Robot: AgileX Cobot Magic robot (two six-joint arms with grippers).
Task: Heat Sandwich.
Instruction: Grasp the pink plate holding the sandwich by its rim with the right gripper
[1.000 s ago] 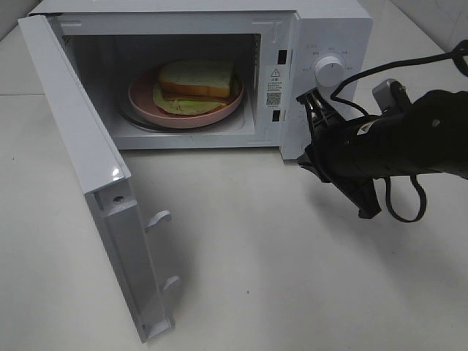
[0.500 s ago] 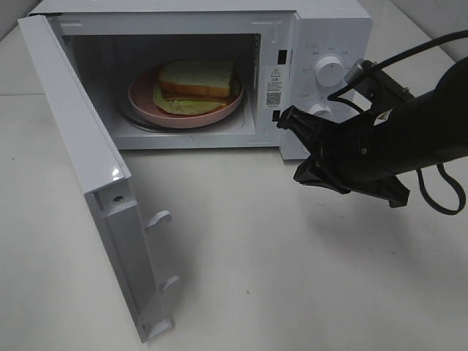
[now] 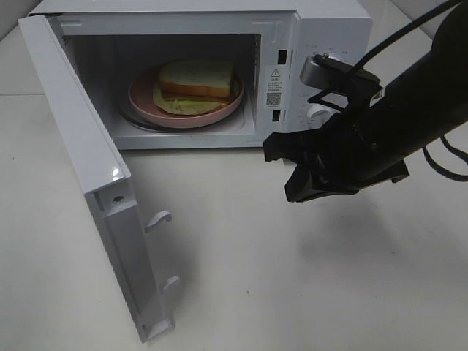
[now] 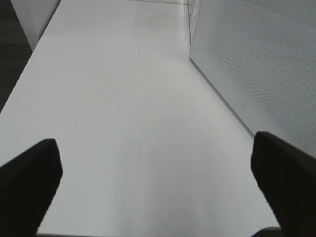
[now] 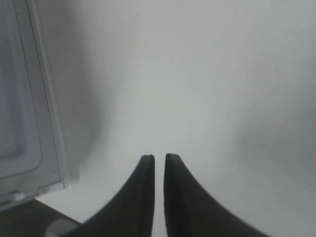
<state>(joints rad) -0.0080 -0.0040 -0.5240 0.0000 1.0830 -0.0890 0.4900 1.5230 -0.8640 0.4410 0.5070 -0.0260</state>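
Exterior high view is showing the white microwave point(image 3: 333, 25) standing on the pale table point(image 3: 234, 292) with its door point(image 3: 73, 131) hanging wide open to the side of the cavity. The sandwich point(image 3: 197, 79) is lying inside the microwave's cavity on the pink plate point(image 3: 141, 99), white bread uppermost and yellow-green filling poking out toward the microwave's mouth. The right gripper point(image 3: 272, 148) is hovering just in front of the microwave's control panel, below the lower knob point(image 3: 319, 112), and is carrying nothing; from this angle I cannot tell how its jaws are standing. Left wrist view is showing the left gripper point(image 4: 154, 140) with its two dark fingers point(image 4: 29, 182) spread wide apart over bare table point(image 4: 123, 74), holding nothing, while the finely dotted outer face of the microwave's door point(image 4: 256, 64) is running along one side. Right wrist view is showing the right gripper point(image 5: 159, 158) with its fingers point(image 5: 140, 192) nearly pressed together, only a thin slit between them, pinching nothing, and it is pointing at the table point(image 5: 197, 74) beside an edge of the microwave's open door point(image 5: 29, 98).
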